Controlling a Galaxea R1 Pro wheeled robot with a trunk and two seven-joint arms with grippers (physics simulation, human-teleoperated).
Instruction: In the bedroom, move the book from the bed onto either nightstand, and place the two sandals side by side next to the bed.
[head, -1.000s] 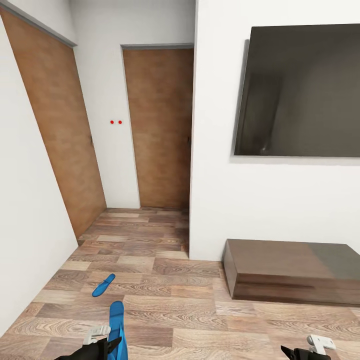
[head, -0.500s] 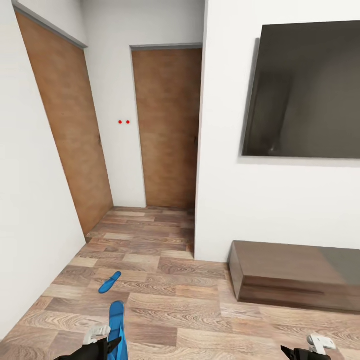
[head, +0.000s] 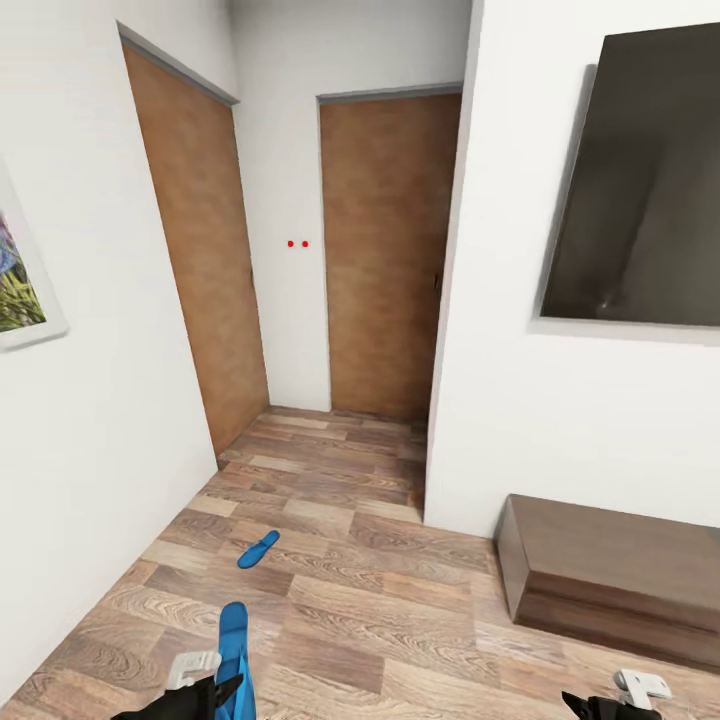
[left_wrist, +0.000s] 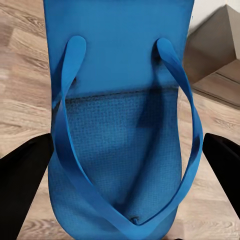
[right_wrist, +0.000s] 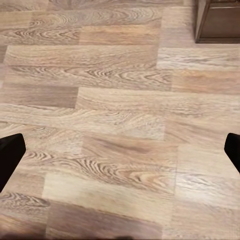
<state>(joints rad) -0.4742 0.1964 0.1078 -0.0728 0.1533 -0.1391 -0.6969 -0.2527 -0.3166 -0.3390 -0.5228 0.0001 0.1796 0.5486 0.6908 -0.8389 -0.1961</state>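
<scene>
My left gripper (head: 226, 690) is shut on one blue sandal (head: 234, 650), which sticks up from it at the bottom left of the head view. In the left wrist view the sandal (left_wrist: 117, 75) and its thong straps lie between the black fingers (left_wrist: 22, 175). The other blue sandal (head: 258, 550) lies flat on the wood-plank floor ahead, near the left wall. My right gripper (head: 603, 703) is low at the bottom right, open, and its wrist view has bare floor between the fingertips (right_wrist: 10, 152). The book, bed and nightstand are out of view.
A long low dark cabinet (head: 610, 575) stands against the right wall under a dark wall screen (head: 640, 190). Two brown doors (head: 390, 250) close a short hallway ahead. A framed picture (head: 18, 280) hangs on the left wall. Open floor (head: 380, 620) lies between sandal and cabinet.
The whole view has swung left: doors, cabinet and floor sandal shifted right in the picture, and the wall picture came into view. Both grippers keep their places; the left still holds its sandal.
</scene>
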